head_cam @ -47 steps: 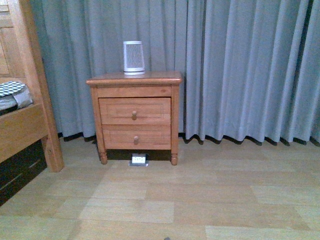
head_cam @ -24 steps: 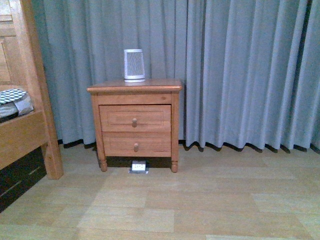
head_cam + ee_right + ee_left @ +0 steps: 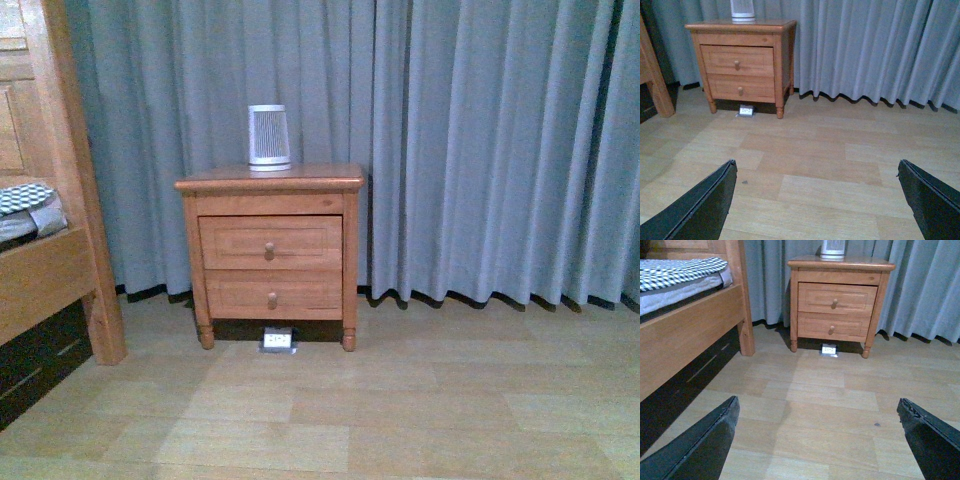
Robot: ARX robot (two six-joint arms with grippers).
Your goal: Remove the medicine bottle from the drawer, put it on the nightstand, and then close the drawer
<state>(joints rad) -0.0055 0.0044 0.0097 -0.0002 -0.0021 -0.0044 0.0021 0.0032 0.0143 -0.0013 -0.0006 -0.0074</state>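
The nightstand (image 3: 270,182) stands against the grey curtain, across bare floor from me; it also shows in the left wrist view (image 3: 840,264) and the right wrist view (image 3: 740,26). Its upper drawer (image 3: 270,242) is shut, with a round knob (image 3: 268,249). The medicine bottle is hidden. Neither gripper shows in the front view. My left gripper (image 3: 817,407) is open and empty above the floor, well short of the nightstand. My right gripper (image 3: 816,167) is open and empty above the floor too.
A large white ribbed cylinder (image 3: 268,137) stands on the nightstand's top. The lower drawer (image 3: 272,295) is shut. A wooden bed frame (image 3: 60,200) with bedding stands at the left. A small white box (image 3: 277,340) lies on the floor under the nightstand.
The nightstand now sits lower in the front view, and so does the bed frame: the view has tilted slightly.
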